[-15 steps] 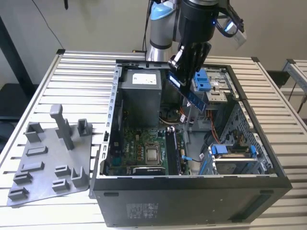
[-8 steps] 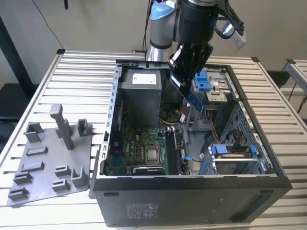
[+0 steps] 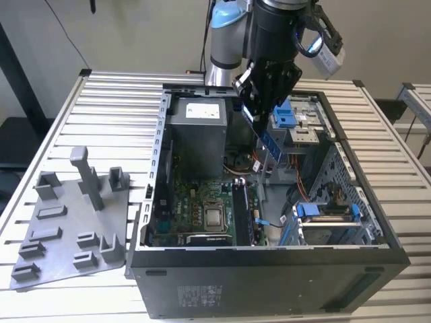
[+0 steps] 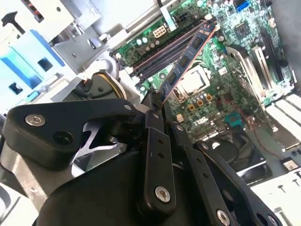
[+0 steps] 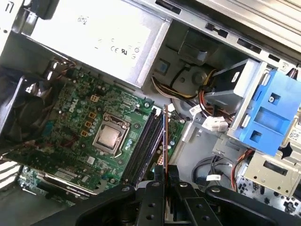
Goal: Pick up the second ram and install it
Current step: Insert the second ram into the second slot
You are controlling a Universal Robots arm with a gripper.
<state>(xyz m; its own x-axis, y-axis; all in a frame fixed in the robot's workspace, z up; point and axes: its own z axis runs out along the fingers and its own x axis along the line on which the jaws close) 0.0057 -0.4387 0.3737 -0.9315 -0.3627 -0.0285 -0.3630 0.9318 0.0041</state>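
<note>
Because the ram [image 4: 188, 57] is pinched only by one end, hanging over the slots [image 5: 143, 143] without touching them, a slight tilt or misalignment could jam it against a slot edge or bend it, and a weak hold could drop it onto the board [image 5: 89, 117]. The arm [image 3: 276, 33] points down into the case [image 3: 269, 269], its gripper [image 3: 259, 111] clenched on the ram.

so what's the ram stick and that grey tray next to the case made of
The ram stick, shut in the pincer, looks like blue fibreglass circuit board with dark chips and a glossy face. The grey tray looks like matte moulded plastic, uniform grey with blocky raised holders.
</note>
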